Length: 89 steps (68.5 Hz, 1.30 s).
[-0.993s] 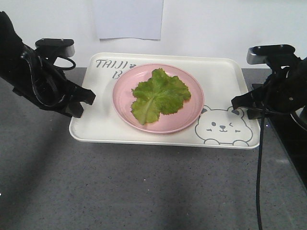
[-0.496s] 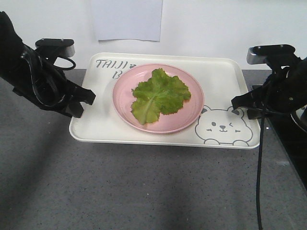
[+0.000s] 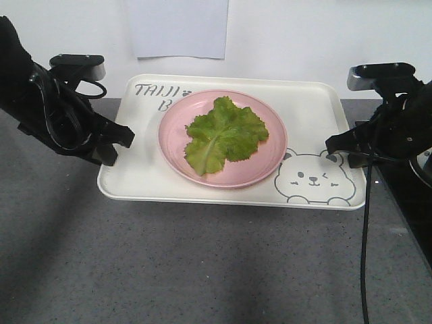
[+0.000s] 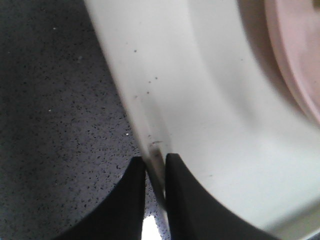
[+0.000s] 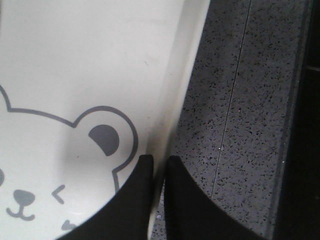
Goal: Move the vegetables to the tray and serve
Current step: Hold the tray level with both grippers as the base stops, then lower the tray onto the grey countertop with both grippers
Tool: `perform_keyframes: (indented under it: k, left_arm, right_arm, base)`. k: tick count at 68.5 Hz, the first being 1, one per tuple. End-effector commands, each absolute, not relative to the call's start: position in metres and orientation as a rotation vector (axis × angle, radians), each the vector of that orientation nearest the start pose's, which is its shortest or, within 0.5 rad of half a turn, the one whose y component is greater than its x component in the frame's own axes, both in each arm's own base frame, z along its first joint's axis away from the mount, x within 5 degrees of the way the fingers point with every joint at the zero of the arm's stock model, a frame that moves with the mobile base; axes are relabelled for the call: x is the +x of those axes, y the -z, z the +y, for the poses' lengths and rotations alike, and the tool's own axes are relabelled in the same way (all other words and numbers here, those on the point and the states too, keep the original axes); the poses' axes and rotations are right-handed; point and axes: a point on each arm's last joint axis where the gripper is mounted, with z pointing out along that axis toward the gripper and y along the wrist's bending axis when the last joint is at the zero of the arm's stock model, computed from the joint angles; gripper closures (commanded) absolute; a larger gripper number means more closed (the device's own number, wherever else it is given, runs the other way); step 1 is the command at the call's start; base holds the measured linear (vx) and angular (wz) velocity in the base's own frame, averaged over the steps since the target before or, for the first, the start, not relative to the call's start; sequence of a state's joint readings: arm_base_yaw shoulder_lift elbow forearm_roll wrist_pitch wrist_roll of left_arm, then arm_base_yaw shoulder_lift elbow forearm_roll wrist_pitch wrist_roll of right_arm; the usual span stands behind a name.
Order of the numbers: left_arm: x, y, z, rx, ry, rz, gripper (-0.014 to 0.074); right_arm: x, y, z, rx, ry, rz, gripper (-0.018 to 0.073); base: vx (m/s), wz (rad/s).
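Nearest the camera in the front view, a speckled grey counter [image 3: 202,270] is stretching across the whole foreground.

Further back, a cream tray [image 3: 135,172] is sitting flat on the counter, w/ a grey winking bear [image 3: 312,179] drawn at its near corner on the robot's right-arm side. "TAIJI" lettering is showing at the far corner diagonally opposite.

The left gripper [image 3: 125,138] is sitting at one short edge of the tray, at image left. The right gripper [image 3: 332,145] is sitting at the other short edge, at image right. NB the wrist views carry the same labels.

In the wrist view showing the plate edge, two black fingers [image 4: 131,200] are closing on the tray rim [image 4: 150,145], one inside, one outside, only the thin rim between them. In the wrist view showing the bear, fingers [image 5: 137,200] are pinching the rim [image 5: 172,115] the same way, just beside the bear's ear.

A round pink plate [image 3: 172,138] is resting mid-tray, well apart from both grippers.

A green lettuce leaf [image 3: 224,133] is lying on the plate, pale rib pointing toward the camera, approx centred between the two sets of jaws.

Behind the tray, a white wall w/ a sheet of paper [image 3: 177,27] is standing.
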State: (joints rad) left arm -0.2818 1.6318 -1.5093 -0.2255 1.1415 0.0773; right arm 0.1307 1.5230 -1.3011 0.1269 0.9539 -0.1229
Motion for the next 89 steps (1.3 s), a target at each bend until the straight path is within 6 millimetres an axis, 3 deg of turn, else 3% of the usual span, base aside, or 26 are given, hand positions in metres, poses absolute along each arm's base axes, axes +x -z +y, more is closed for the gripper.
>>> perform_keyframes:
  k: [1, 89]
  left_arm:
    - [0.3134, -0.3675, -0.1294, 0.42, 0.551, 2.538, 0.0602]
    - [0.3134, -0.3675, -0.1294, 0.42, 0.551, 2.538, 0.0602]
  right_arm:
    - [0.3099, -0.3405, 0.0619, -0.312, -0.259, 2.512, 0.0565]
    - [0.3099, -0.3405, 0.0619, -0.312, -0.259, 2.512, 0.0565]
  base:
    - [0.01, 0.0]
    - [0.0, 0.0]
